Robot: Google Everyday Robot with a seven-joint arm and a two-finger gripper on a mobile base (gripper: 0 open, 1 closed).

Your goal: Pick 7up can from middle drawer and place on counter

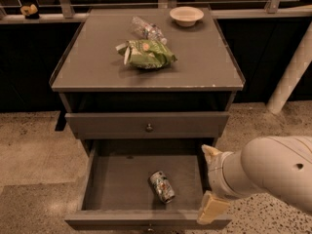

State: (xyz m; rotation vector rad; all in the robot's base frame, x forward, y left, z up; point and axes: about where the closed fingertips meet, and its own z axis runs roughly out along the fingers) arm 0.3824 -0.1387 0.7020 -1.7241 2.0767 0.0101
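Observation:
The 7up can (162, 186) lies on its side on the grey floor of the open middle drawer (117, 189), right of centre. My gripper (210, 183) comes in from the right, over the drawer's right wall, about a can's length right of the can. Its two pale fingers (212, 207) stand apart with nothing between them. The counter (195, 67) is the grey cabinet top above.
On the counter lie a green chip bag (146, 54), a clear plastic bottle (147, 30) and a white bowl (186, 15). A shut drawer front with a knob (148, 127) sits above the open drawer. A white post (290, 77) stands at the right.

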